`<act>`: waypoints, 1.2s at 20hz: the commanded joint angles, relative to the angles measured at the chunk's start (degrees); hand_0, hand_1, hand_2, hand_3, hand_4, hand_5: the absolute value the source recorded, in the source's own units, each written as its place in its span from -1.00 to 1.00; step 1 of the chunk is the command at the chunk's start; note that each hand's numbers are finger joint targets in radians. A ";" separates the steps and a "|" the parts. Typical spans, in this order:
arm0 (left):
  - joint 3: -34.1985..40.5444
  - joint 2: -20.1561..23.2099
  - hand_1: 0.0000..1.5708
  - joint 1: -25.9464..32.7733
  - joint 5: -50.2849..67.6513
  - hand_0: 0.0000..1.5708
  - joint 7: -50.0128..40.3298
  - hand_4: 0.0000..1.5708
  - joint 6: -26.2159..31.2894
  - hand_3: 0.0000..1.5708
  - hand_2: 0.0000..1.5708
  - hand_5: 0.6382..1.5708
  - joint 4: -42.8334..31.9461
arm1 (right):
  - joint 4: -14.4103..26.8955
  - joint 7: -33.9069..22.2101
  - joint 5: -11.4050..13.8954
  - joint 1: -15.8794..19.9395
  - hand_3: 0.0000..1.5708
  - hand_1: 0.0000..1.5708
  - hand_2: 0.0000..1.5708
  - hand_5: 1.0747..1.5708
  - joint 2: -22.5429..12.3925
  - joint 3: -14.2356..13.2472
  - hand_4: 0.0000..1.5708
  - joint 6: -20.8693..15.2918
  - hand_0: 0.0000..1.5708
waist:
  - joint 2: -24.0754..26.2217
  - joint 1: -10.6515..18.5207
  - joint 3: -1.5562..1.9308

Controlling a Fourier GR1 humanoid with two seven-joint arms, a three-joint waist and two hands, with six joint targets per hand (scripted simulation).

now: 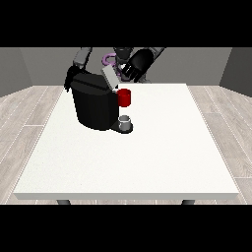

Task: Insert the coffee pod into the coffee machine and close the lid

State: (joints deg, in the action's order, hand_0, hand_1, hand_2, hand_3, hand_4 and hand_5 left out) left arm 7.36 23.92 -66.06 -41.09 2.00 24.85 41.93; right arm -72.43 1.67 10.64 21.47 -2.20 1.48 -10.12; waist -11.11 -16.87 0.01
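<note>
Robot hand at view's right | raised beside lid | coffee machine

- Hand behind the coffee machine: largely hidden, finger position indeterminable.
- Robot head: cut off above the coffee machine.
- Coffee pod: not distinguishable.

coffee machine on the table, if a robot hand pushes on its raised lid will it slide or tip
The coffee machine looks broad, squat and dark, so it would probably stay put or slide on the white table rather than tip. Its grey lid stands tilted open and looks thin, so it likely swings easily. The small cup on its base might topple if the body shifts.
</note>
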 commanded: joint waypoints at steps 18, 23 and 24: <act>0.66 2.57 0.53 -4.80 -1.08 0.53 3.68 -0.44 -0.03 0.54 0.59 1.00 -4.45 | -1.09 -2.27 -1.34 5.33 -1.00 -1.00 -1.00 1.00 -2.15 -3.91 -0.76 -0.30 -1.00 | -7.76 -0.29 0.00; 0.47 0.34 0.49 -7.39 -1.14 0.49 1.46 -0.46 -0.35 0.53 0.57 1.00 -3.92 | 1.02 0.48 -0.22 5.11 -1.00 -1.00 -1.00 1.00 -1.09 -3.76 -1.00 -2.13 -1.00 | -7.33 0.21 0.02; -0.07 1.30 0.49 -4.99 -1.76 0.49 3.11 -0.46 -0.31 0.52 0.57 1.00 -4.47 | -0.14 -0.69 -1.47 3.33 -1.00 -1.00 -1.00 1.00 -1.39 -3.75 -0.95 -0.42 -1.00 | -5.69 -0.02 0.01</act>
State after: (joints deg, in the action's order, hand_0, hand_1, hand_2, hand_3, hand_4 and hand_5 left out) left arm 7.38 24.64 -70.98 -42.57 4.44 24.28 37.83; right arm -72.68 -0.22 9.64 26.06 -3.97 -2.39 -11.01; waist -17.13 -16.89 0.00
